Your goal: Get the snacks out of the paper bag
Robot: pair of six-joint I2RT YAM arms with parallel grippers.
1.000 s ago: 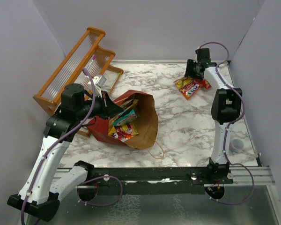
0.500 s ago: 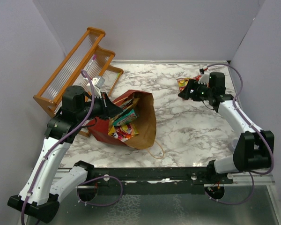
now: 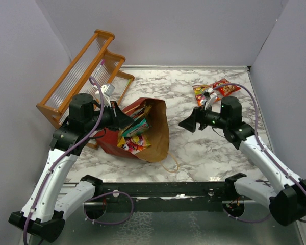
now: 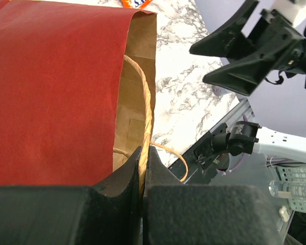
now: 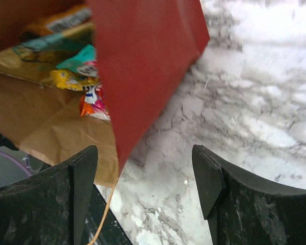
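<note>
Red paper outside and brown kraft within: the paper bag point(image 3: 108, 140) lies on its side at the left of the marble table point(image 3: 209, 148), just in front of the wooden rack point(image 3: 84, 71), with its mouth turned toward the right arm. The left fingers point(image 3: 125, 117) are clamped shut on the bag's twine handle. In the left wrist view the rim is free beyond them and the twine handle point(image 4: 145, 97) runs right into the pinch. The right fingers point(image 3: 187, 121) are spread wide, holding nothing and touching nothing. And what a swing from that arm! A second ago it was stretched to the far right corner over the loose packets point(image 3: 224, 87), and half a second ago it was only beginning to turn away from them. Now it points across the table at the bag's opening, and those packets lie uncovered behind it. The left arm and the bag have not budged. The right fingers are near the mouth but clear of it. From the right wrist view the bag's red wall cuts down between the two open fingers, and the snacks point(image 3: 135, 135) show deeper inside on the brown paper, teal, yellow and orange packets heaped together and all beyond the fingertips.
</note>
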